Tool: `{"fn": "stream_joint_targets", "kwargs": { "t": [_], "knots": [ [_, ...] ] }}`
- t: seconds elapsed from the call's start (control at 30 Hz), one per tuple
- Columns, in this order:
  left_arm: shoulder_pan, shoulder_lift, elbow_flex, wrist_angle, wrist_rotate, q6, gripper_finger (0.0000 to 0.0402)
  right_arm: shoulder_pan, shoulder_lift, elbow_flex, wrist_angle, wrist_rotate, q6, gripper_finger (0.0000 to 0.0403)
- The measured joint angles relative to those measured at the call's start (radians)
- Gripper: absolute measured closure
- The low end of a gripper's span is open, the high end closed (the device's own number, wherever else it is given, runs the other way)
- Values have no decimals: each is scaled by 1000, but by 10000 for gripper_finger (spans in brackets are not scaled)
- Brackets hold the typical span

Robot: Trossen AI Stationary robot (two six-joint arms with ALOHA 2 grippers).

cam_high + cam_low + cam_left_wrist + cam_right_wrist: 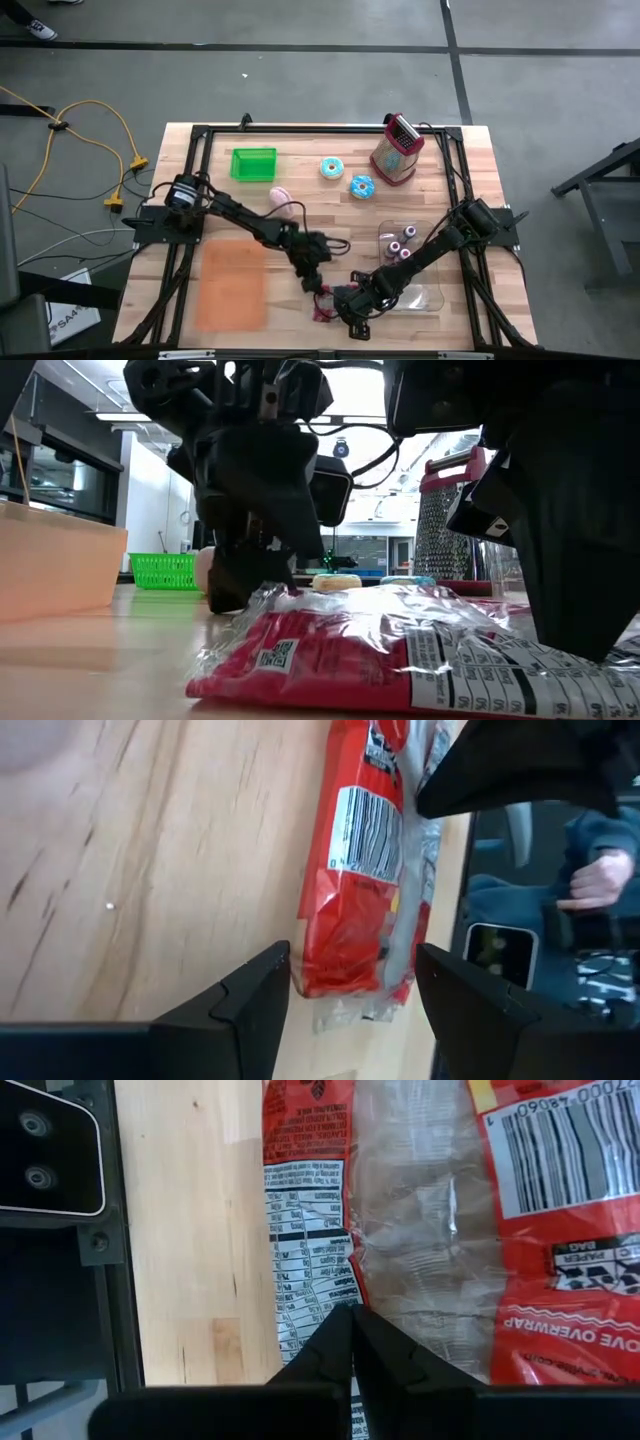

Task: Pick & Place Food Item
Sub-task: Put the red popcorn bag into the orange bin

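Lining up the pick on the red snack bag (362, 870), lying flat on the table (300, 165) near its front edge. Hovering the left gripper (352, 982) low over one end of the bag, fingers (250, 1000) parted about halfway, the bag's crimped end lying between and just ahead of them, nothing gripped yet. Pressing or resting the right gripper (352, 1342) on the bag's clear wrapper from the other side, fingers shut tip to tip, no film visibly pinched between them. Judging the step as approach before grasp. Needing next, probably, a short descent of the left gripper and a closing on the bag's end, then a lift. Risking a slip on the slick, crinkled film.
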Motion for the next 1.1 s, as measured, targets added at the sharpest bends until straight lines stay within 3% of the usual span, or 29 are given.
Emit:
{"fn": "stream_joint_targets", "kwargs": {
  "t": [0.63,1.1],
  "knots": [
    [-76,0,40,-60,-182,56,193,-2,0,0,4,-4,-1,401],
    [-82,1,44,-30,-114,31,193,-3,0,0,5,-6,0,401]
  ]
}}
